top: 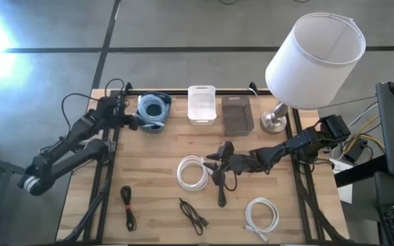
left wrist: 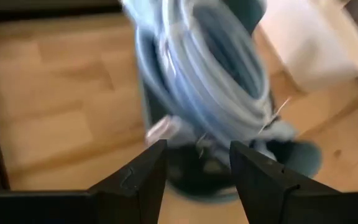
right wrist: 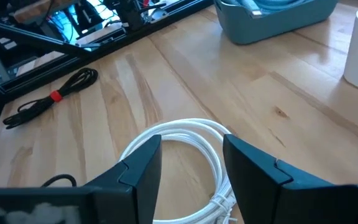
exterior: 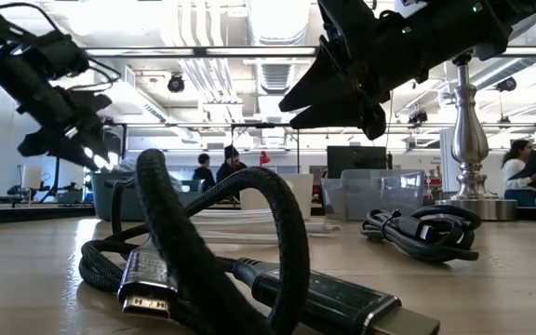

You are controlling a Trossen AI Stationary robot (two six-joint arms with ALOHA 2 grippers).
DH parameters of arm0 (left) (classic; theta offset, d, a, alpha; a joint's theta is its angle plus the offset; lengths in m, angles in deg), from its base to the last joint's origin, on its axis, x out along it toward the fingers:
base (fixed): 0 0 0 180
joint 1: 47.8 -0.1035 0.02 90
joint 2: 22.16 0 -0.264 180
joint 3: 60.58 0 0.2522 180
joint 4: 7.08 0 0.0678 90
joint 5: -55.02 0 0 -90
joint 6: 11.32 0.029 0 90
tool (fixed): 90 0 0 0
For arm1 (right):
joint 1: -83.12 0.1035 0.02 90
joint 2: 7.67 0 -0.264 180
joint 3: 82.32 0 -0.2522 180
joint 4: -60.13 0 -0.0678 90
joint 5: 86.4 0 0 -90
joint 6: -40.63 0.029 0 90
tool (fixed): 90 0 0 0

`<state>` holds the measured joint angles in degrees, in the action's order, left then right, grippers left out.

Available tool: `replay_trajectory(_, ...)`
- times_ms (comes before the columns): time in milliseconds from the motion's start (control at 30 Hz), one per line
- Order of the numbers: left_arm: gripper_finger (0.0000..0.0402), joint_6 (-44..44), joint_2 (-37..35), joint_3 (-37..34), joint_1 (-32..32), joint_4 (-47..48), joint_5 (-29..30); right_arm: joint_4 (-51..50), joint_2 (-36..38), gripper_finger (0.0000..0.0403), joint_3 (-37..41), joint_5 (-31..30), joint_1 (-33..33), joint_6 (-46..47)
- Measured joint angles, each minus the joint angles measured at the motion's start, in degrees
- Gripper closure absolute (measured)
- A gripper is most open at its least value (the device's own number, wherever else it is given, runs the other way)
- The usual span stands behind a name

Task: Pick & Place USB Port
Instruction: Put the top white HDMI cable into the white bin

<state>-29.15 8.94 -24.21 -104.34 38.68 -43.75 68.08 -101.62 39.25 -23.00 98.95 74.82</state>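
Observation:
A coil of light-blue cable [top: 153, 108] lies in a blue bin [top: 154, 127] at the table's far left. My left gripper [top: 137, 123] is open and empty just to the left of that bin; in its wrist view [left wrist: 197, 149] the blue coil [left wrist: 210, 81] is right ahead of the fingers. My right gripper [top: 215, 159] is open and empty above the table's middle, next to a white cable coil [top: 193, 171] that lies flat on the wood. In the right wrist view [right wrist: 191, 140] the white coil [right wrist: 185, 126] lies below and ahead of the fingers. The low view shows the right gripper [exterior: 342, 88] well above the table.
A white bin [top: 202, 104] and a grey bin [top: 238, 115] stand at the far edge, and a lamp [top: 313, 58] at the far right. A black cable [top: 221, 186] lies under the right gripper. A second white coil [top: 262, 215] and two black cables [top: 127, 205] [top: 193, 215] lie near the front.

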Motion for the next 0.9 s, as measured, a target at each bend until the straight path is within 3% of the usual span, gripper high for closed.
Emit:
replay_trajectory(300,0.0223,0.82,-3.20,3.47,1.56,-4.50,-1.15,3.02,0.00,0.0220,0.02,0.08,0.41,-0.58)
replay_trajectory(533,0.0225,-0.58,-4.79,2.20,4.82,-11.38,-8.91,4.61,-0.04,0.0220,0.02,1.27,0.44,-1.36)
replay_trajectory(733,0.0225,-3.14,-4.77,-0.80,10.22,-23.34,-13.08,5.80,-1.87,0.0220,-0.88,1.49,0.41,-2.05)
replay_trajectory(900,0.0227,-5.80,-4.11,-5.41,17.05,-36.85,-13.08,5.95,-8.82,0.0220,-8.28,4.86,0.40,-10.20)
